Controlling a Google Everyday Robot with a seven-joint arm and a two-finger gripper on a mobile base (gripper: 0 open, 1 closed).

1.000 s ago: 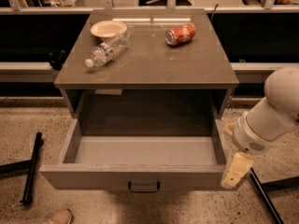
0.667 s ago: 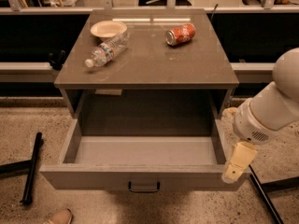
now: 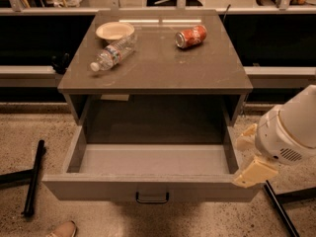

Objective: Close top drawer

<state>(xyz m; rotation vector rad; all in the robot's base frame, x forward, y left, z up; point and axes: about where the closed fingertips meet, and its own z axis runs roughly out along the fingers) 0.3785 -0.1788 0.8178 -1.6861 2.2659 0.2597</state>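
Note:
The top drawer (image 3: 98,187) is pulled far out of the grey-taupe cabinet, and its inside is bare. Its flat front faces me at the bottom of the view, with a small dark loop handle (image 3: 152,197) at the centre. My gripper (image 3: 250,156) is at the drawer's right front corner, just outside its right wall. Its two cream fingers (image 3: 255,172) stand apart, open and empty. The white arm body (image 3: 291,127) is behind it at the right edge. The lower drawers are hidden under the open one.
On the cabinet top (image 3: 158,63) lie a clear plastic bottle (image 3: 112,52) on its side, a cream bowl (image 3: 114,31) and a red can (image 3: 191,36) on its side. A black stand leg (image 3: 33,177) lies on the floor at left, another (image 3: 279,206) at right. A shoe tip (image 3: 61,229) shows at the bottom left.
The arm body has shifted slightly up and right. The gripper stays by the drawer's right front corner and a second finger now shows. The drawer has not moved.

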